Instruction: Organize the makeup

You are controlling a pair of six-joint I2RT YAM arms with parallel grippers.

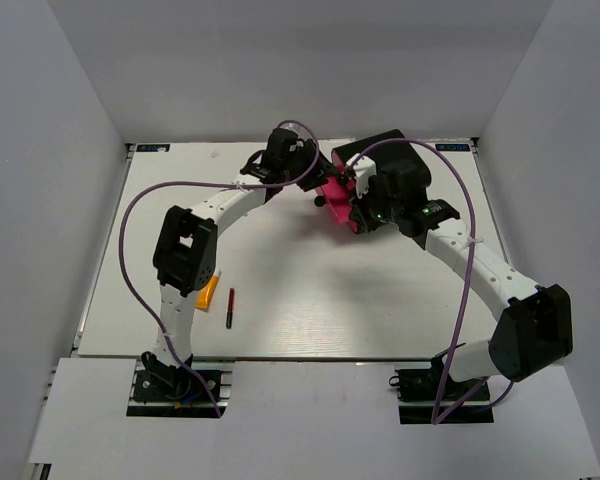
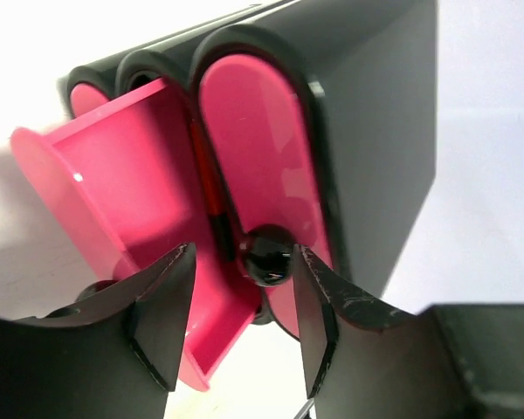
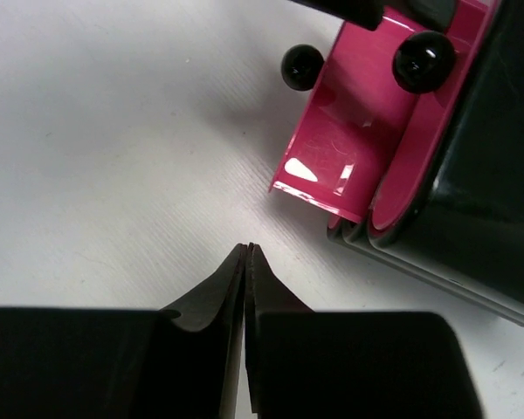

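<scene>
Both extended forward at box: left gripper spread around knob, right gripper closed.

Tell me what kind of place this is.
Probably a robot lab test cell, not a home: a white table boxed in by plain grey walls, the left arm and right arm bolted at its near edge, and a few props, a black box with pink drawers and a pencil.

Orange tube, red/dark pencil flat, adj., apart.
</scene>
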